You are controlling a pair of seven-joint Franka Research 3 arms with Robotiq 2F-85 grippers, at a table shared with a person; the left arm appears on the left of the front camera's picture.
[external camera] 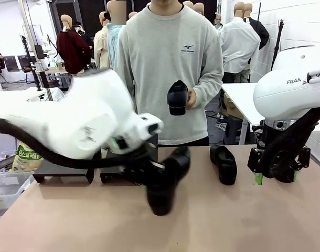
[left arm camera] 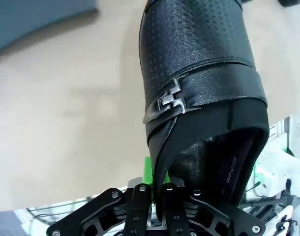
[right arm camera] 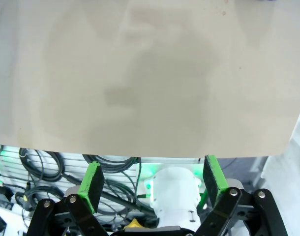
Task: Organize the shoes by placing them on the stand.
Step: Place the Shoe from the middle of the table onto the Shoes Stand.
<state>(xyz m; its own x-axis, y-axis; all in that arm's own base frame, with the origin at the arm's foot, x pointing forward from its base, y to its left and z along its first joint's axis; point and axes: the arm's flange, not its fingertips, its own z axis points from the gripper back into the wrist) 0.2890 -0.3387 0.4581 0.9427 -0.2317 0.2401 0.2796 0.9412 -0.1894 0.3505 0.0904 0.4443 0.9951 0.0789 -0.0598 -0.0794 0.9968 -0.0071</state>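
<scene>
Though the left arm looks blurred in the front view, the left gripper (left arm camera: 159, 183) is plainly clamped on the back rim of a black shoe (left arm camera: 199, 64). The shoe points away from the fingers toward the table (external camera: 244, 220), near its middle and close to the low dark stand (external camera: 63, 170). A second shoe (external camera: 224, 164) lies on the table, between the gripped one and the right gripper (external camera: 277, 177), whose jaws stand wide apart and empty above the table's right side. Across the table, the person's hand (external camera: 191, 98) holds a third shoe (external camera: 177, 97).
</scene>
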